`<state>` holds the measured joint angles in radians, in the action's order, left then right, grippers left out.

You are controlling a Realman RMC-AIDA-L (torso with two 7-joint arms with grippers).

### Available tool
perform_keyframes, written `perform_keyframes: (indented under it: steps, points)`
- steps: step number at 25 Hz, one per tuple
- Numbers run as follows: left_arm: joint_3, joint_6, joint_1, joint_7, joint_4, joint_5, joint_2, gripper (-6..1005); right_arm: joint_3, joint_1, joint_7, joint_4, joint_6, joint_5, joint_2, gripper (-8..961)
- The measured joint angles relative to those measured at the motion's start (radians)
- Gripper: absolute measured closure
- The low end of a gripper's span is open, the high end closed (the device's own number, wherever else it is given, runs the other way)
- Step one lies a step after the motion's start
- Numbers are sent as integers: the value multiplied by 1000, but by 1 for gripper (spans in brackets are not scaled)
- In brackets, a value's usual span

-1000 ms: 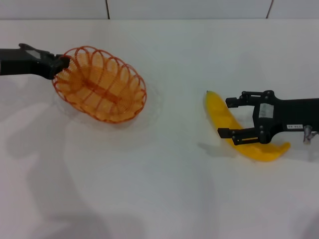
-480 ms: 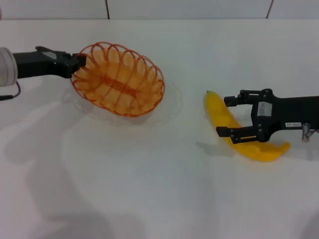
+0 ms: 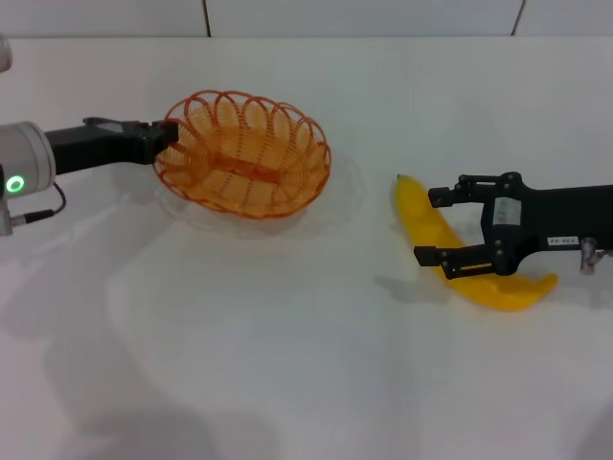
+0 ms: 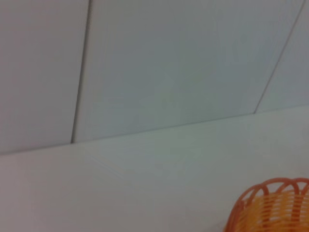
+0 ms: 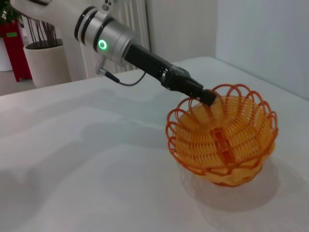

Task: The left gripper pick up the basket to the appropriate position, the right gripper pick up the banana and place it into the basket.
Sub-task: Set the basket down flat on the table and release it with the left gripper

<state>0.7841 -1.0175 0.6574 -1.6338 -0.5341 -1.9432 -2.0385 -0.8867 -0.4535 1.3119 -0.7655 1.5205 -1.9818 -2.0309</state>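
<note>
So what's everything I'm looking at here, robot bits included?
basket: one, orange looped wire, empty, on the left half of the table, held by its left rim
banana: one, yellow, lying on the right half of the table, apart from the basket
table: one, white, under it all
potted plant: one, white pot, beyond the table in the right wrist view
red object: one, behind the plant, too cut off to name
left gripper: one, black, shut on the basket's rim
right gripper: one, black, open, above the banana's middle
</note>
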Motion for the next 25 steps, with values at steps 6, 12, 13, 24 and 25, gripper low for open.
perform_keyframes:
  steps: [6,12,13,24,25]
  points:
    - [2,30,-14,7,43,78,0,948,0,-3,0,0,0,-1,1,103]
    - [0,41,-20,15,70,97,-2,947,-1,-5,0,0,0,-3,2,102]
    - [0,43,-21,15,76,100,-2,947,-6,-6,0,0,0,-4,2,102]
    - [3,65,-30,22,118,133,-3,948,-11,-7,5,0,0,-5,2,103]
    - [3,65,-30,22,118,133,-3,948,-11,-7,5,0,-1,-5,2,103]
